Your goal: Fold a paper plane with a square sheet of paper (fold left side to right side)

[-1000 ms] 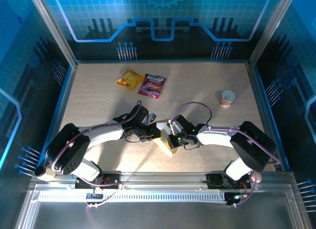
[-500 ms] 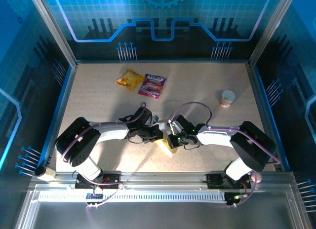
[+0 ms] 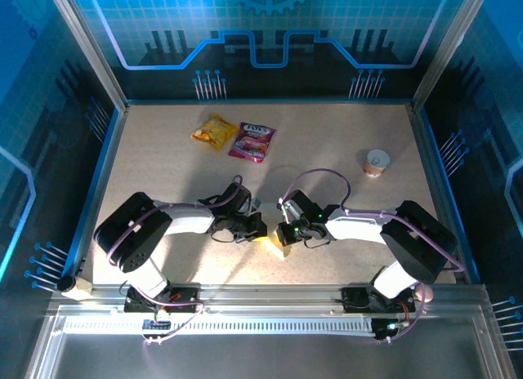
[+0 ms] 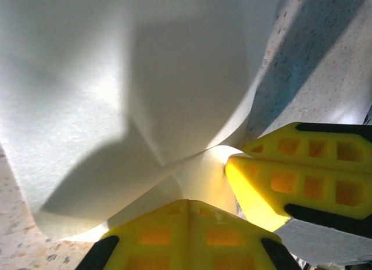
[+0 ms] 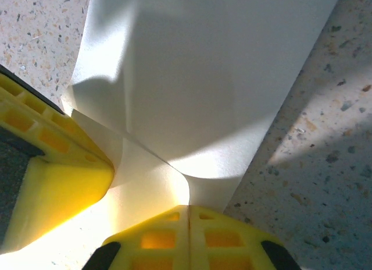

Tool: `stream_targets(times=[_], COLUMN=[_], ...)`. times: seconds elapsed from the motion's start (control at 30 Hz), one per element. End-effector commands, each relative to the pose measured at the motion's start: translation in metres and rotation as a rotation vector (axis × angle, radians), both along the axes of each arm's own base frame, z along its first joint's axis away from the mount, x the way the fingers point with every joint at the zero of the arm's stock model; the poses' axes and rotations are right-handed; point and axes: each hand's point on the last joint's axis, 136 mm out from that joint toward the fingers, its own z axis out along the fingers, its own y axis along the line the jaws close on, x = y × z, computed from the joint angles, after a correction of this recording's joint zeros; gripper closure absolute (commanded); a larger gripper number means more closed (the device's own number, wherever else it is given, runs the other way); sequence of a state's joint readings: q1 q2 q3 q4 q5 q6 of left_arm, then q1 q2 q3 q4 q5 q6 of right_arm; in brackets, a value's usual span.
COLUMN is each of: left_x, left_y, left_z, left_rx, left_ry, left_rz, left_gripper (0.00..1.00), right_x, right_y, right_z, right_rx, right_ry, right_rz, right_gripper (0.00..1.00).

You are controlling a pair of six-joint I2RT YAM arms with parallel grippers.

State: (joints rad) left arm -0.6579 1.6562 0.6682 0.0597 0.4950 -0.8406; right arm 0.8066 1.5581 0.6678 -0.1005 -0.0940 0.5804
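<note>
As the left arm swings its elbow inward, the left gripper [image 3: 255,229] sinks toward the table and now sits just beside the right gripper [image 3: 282,232], at its 9 o'clock. A second ago the 2 stood about as close side by side. The right arm stays put through the same interval.

That lowering suggests the left-to-right fold is under way, with the left edge being carried over toward the right side. It does not look finished, as no flat, pressed crease shows yet.

Both grippers are clamped on the square sheet of paper [image 3: 279,247], fingers together with the sheet pinched between them. The left wrist view shows the left gripper [image 4: 189,209] biting an edge while the other arm's yellow fingers crowd in at 3 o'clock. The right wrist view mirrors it, the right gripper [image 5: 189,215] pinching at 6 o'clock.

From overhead the sheet lies near the table's [image 3: 163,167] 6 o'clock edge, mostly hidden under the grippers. Up close the sheet [image 4: 145,78] is plain white, thin and unmarked. It bows upward in a soft curl, and shallow wrinkles fan out from each pinch [image 5: 203,78]. It is no dart yet.
</note>
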Motion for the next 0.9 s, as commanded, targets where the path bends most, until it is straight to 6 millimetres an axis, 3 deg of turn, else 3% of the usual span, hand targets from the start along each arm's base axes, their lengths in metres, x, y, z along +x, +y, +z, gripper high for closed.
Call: stream_targets(times=[0.0,0.37,0.53,0.7,0.87], left_x=[-0.008,-0.005,-0.012,-0.020,-0.021], left_y=[0.003,0.004,0.015,0.027,0.030], left_z=[-0.009,-0.018,-0.026,-0.032,-0.035], left_rx=[0.016,0.035,0.080,0.120,0.148], left_ry=[0.027,0.033,0.057,0.072,0.081], left_rz=[0.001,0.011,0.034,0.057,0.062], left_gripper=[1.00,1.00,1.00,1.00,1.00], right_x=[-0.025,-0.025,-0.024,-0.015,0.004], right_y=[-0.037,-0.036,-0.037,-0.029,-0.016], right_z=[-0.037,-0.037,-0.033,-0.017,0.016], right_rx=[-0.178,-0.178,-0.177,-0.153,-0.095], right_ry=[0.103,0.104,0.094,0.064,0.003], right_rz=[-0.021,-0.020,-0.023,-0.014,-0.013], right_gripper=[1.00,1.00,1.00,0.99,0.94])
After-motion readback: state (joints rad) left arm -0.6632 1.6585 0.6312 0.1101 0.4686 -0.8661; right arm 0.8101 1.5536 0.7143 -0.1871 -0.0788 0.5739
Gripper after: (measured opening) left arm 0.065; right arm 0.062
